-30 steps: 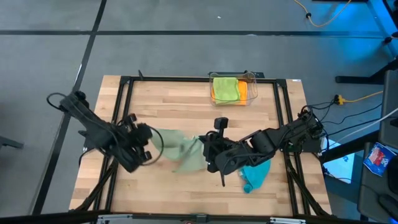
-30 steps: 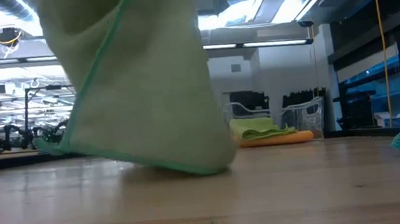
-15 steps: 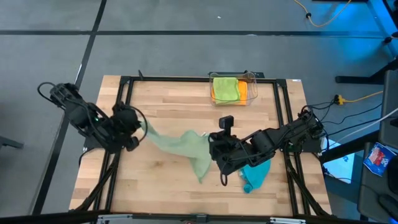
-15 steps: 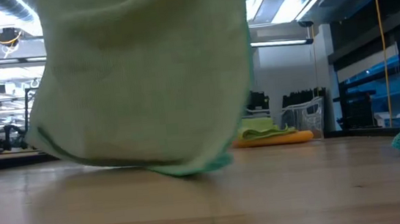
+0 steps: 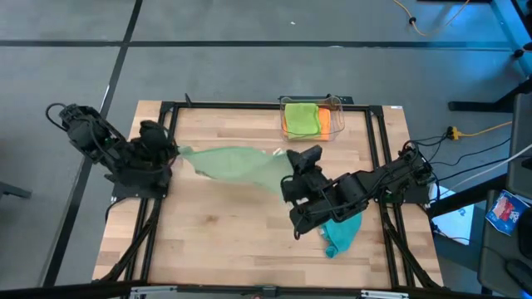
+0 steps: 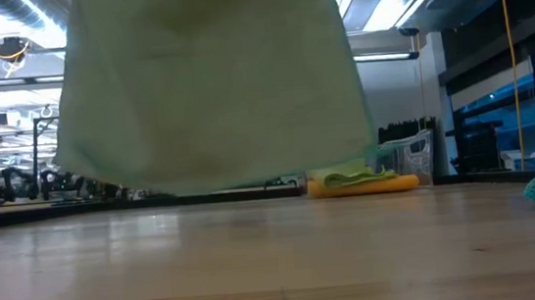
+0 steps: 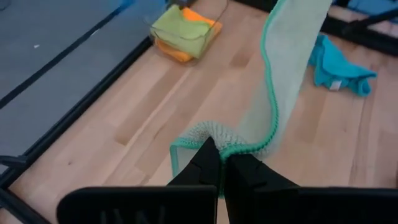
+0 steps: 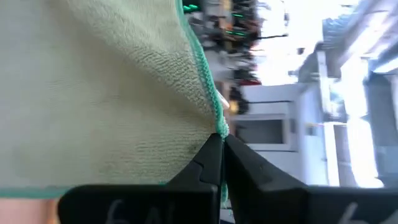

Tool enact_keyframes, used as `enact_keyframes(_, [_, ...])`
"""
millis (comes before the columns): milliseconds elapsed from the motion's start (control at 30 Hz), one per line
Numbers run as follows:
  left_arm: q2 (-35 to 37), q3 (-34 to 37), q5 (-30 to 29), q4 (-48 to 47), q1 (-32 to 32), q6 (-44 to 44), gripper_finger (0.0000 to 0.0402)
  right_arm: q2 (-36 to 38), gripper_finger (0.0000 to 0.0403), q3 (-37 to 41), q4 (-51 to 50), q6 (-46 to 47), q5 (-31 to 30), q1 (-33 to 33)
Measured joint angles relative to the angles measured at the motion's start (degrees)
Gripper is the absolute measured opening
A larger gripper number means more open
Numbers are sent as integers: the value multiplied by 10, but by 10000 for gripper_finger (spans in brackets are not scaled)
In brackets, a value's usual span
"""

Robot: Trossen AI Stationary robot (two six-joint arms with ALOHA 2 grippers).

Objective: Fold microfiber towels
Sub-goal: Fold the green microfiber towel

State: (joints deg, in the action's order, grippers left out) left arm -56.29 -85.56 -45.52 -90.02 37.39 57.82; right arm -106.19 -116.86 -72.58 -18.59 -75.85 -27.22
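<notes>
A pale sage green towel (image 5: 235, 160) with a teal hem is spread between my two grippers above the table's middle. In the low view the sage towel (image 6: 212, 86) hangs with its lower edge clear of the wood. My left gripper (image 5: 172, 151), by the table's left edge, is shut on one end. My right gripper (image 5: 290, 169), right of centre, is shut on the other end. A teal towel (image 5: 341, 233) lies crumpled on the table near my right arm. A lime green towel (image 5: 301, 118) lies on an orange one (image 5: 325, 122) in the bin. My left gripper pinches the sage towel's hemmed edge (image 7: 212, 132), bunched at the fingertips, between its two fingers. It comes from the table's left side, slanting down. The cloth runs from there toward the other gripper, lifted clear. My right gripper pinches the sage towel's hemmed corner (image 8: 217, 126) between its two fingertips, coming nearly level from the table's right side. The cloth spreads away from the corner and hangs above the table.
A clear plastic bin (image 5: 336, 133) with the two folded towels stands at the far edge, right of centre. A black frame (image 5: 249, 105) runs round the table top. Bare wood (image 5: 224, 232) lies below and in front of the spread towel.
My left gripper has drawn back toward the table's left and far edges and risen, still shut on the sage towel. My right gripper has rolled at the wrist, moving toward the far edge. The towel, whose lower end touched the wood, has spread out between them and lifted clear.
</notes>
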Motion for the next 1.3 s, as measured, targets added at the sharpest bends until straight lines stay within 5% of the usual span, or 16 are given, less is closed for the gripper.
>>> enact_keyframes(133, [14, 0, -57, 1, 0, 26, 0, 0, 16, 0, 10, -3, -34, 0])
enact_keyframes(300, [13, 6, -67, 11, -6, 39, 0, 0, 16, 0, 58, 17, 28, 0])
enact_keyframes(433, [-11, 15, 31, 63, -5, -25, 0, 1, 16, -4, 85, 1, 187, 0])
enact_keyframes(500, [-32, 15, 21, 49, -8, -36, 0, -1, 16, -8, 97, 8, 141, 1])
enact_keyframes(600, [-31, 17, -76, -6, -26, 12, 0, 2, 16, -12, 140, 51, -32, 5])
enact_keyframes(633, [-24, 16, -97, 1, -34, 14, 0, 4, 16, -14, 151, 59, -35, 7])
enact_keyframes(700, [-6, 17, -83, 17, -52, 4, 0, 4, 16, -24, 149, 50, 78, 6])
enact_keyframes(800, [-7, 17, 43, 72, -66, -37, 0, 2, 16, -39, 143, 23, 321, 1])
enact_keyframes(867, [-21, 17, 119, 114, -64, -83, 0, 2, 16, -46, 150, 4, 365, 3])
enact_keyframes(967, [-30, 18, 128, 135, -54, -118, 0, 2, 16, -54, 161, 3, 201, 13])
enact_keyframes(1033, [-22, 17, 74, 116, -59, -113, 0, 2, 16, -58, 176, 14, 34, 17])
enact_keyframes(1100, [-16, 17, 19, 89, -70, -98, 0, 4, 16, -59, 185, 19, -57, 21])
enact_keyframes(1167, [-11, 17, 6, 76, -81, -91, 0, 7, 16, -59, 185, 1, -53, 21])
enact_keyframes(1300, [5, 17, -4, 71, -98, -100, 0, 9, 16, -58, 185, -7, 72, 22])
